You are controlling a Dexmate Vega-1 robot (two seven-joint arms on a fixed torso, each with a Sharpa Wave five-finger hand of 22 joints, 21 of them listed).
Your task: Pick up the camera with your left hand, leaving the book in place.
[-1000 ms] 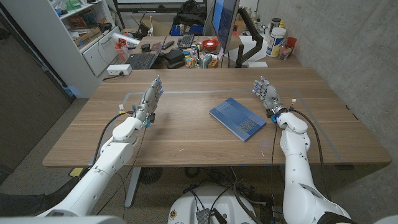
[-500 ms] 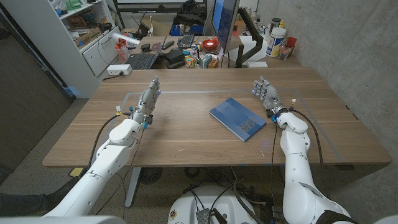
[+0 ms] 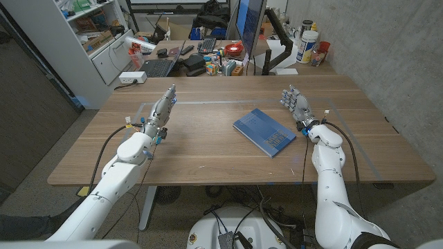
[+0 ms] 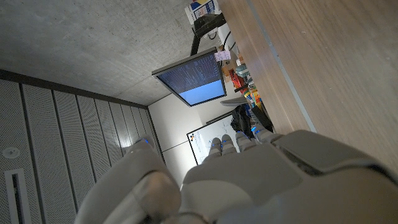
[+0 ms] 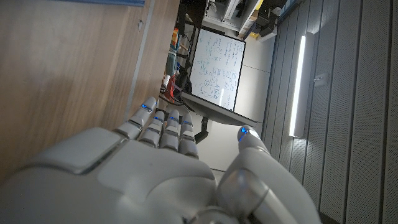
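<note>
No camera shows on the table; the left hand, fingers apart and holding nothing, stands well left of the book, which lies nearer the right hand, also spread and holding nothing.

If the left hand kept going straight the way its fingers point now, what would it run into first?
Probably nothing on the table. The left hand points up and away toward the table's far edge, over bare wood. The book lies well off to its right. The laptop on the desk beyond might follow, though depth is unclear.

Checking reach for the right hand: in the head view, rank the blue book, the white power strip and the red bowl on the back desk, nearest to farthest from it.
1. Blue rectangular book, beside the right hand, toward table centre.
2. Red bowl, back desk, beyond the table.
3. White power strip, far back left.
</note>
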